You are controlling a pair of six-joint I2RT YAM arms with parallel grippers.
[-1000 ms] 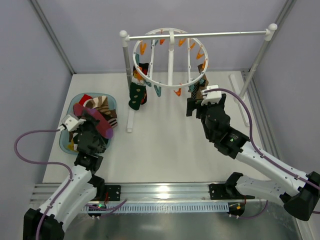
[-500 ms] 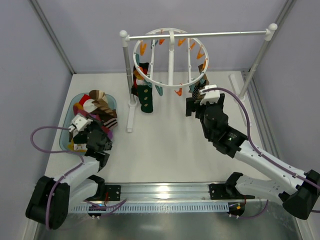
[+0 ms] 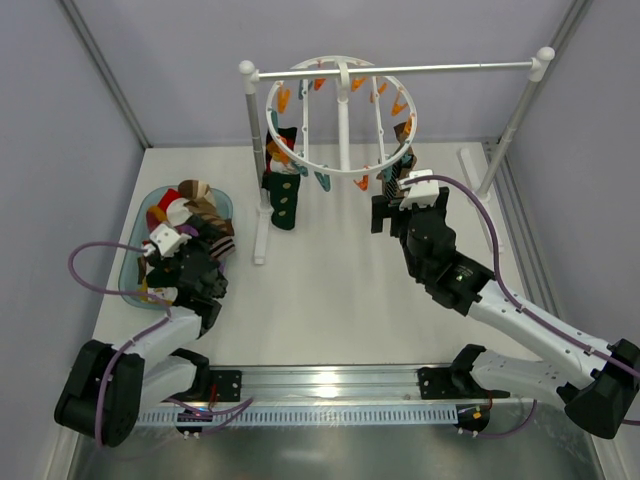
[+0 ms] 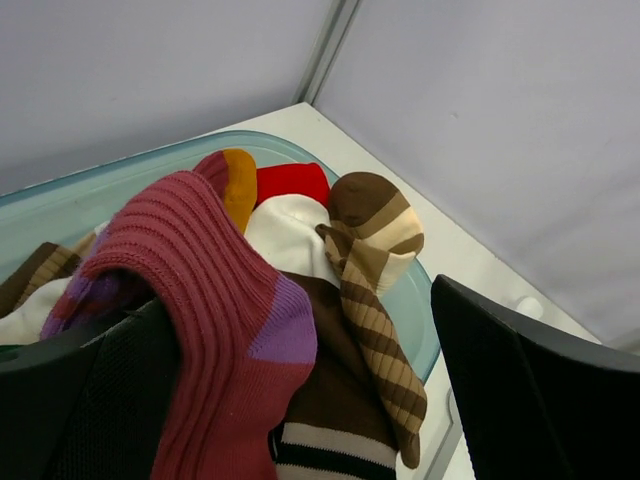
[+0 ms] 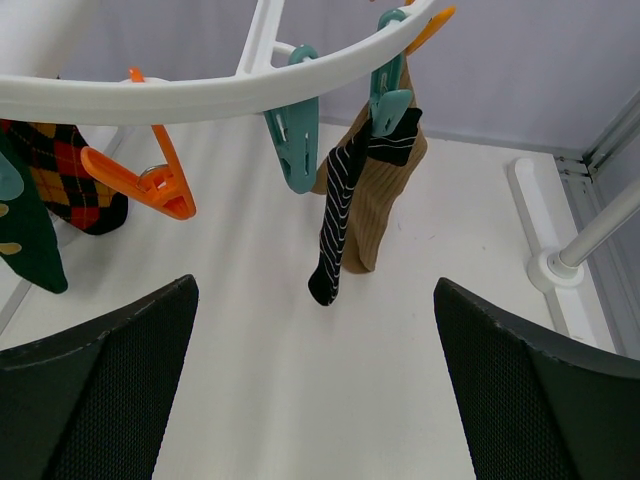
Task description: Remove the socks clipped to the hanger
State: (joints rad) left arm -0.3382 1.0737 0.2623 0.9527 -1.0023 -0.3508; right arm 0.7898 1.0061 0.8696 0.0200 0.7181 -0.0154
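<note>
The white round hanger (image 3: 340, 168) hangs from the bar, rimmed with orange and teal clips. A dark green sock (image 3: 285, 203) and a diamond-pattern sock (image 5: 70, 170) hang at its left. A black-white striped sock (image 5: 335, 220) hangs from a teal clip (image 5: 388, 100), with a tan ribbed sock (image 5: 385, 190) just behind it. My right gripper (image 5: 320, 400) is open, just short of the striped sock and touching nothing. My left gripper (image 4: 310, 400) is open over a pile of socks, and a maroon sock (image 4: 200, 290) with a purple heel lies loose between its fingers.
A teal tray (image 3: 132, 280) at the left holds several removed socks. The rack's metal bar (image 3: 430, 69) spans the back on white posts, and one post foot (image 5: 555, 265) stands to the right of the striped sock. An empty orange clip (image 5: 160, 185) hangs nearby.
My left gripper carried the maroon sock down to the tray and opened, leaving it on the pile. The hanger and green sock swung slightly. The right gripper barely moved.
</note>
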